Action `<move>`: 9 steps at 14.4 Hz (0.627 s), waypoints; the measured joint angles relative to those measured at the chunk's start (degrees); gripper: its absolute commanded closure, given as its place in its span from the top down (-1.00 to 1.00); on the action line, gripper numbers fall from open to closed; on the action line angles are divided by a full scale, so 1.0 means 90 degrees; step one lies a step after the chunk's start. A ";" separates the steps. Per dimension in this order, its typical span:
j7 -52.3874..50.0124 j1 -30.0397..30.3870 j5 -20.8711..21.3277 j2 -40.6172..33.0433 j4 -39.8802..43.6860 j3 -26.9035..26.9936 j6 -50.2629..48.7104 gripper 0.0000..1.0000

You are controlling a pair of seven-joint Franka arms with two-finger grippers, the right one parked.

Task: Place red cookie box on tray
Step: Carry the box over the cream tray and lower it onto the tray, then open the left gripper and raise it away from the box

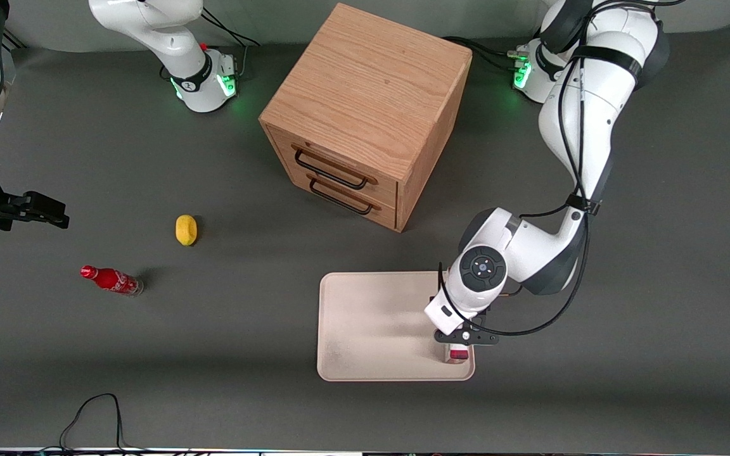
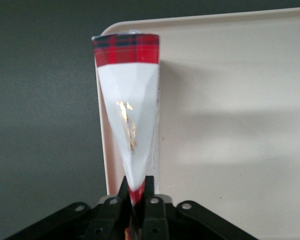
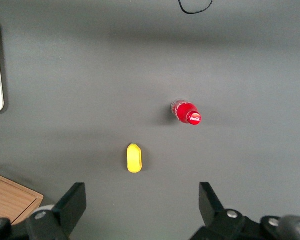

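Note:
The red cookie box (image 2: 130, 115) shows edge-on, a whitish face with red tartan ends, clamped between the black fingers of my left gripper (image 2: 135, 200). In the front view the gripper (image 1: 459, 347) hangs over the corner of the cream tray (image 1: 371, 323) that is nearest the front camera, at the working arm's end. Only a small red end of the box (image 1: 458, 355) peeks out below the fingers there. The box's lower end is close by the tray's rim (image 2: 104, 150). I cannot tell whether it touches the tray.
A wooden two-drawer cabinet (image 1: 365, 114) stands farther from the front camera than the tray. A yellow lemon-like object (image 1: 185, 229) and a small red cola bottle (image 1: 111, 280) lie toward the parked arm's end. A black cable (image 1: 92, 411) loops near the table's front edge.

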 measured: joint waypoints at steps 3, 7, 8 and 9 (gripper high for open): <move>-0.0020 0.0000 0.0001 0.0000 0.0005 0.0001 0.0005 1.00; -0.0189 0.0001 0.0001 -0.0097 0.0091 -0.0006 -0.0262 1.00; -0.0200 0.0002 0.0001 -0.0214 0.0174 -0.0019 -0.0612 1.00; -0.0205 0.0004 0.0000 -0.0402 0.0251 -0.0032 -0.1021 1.00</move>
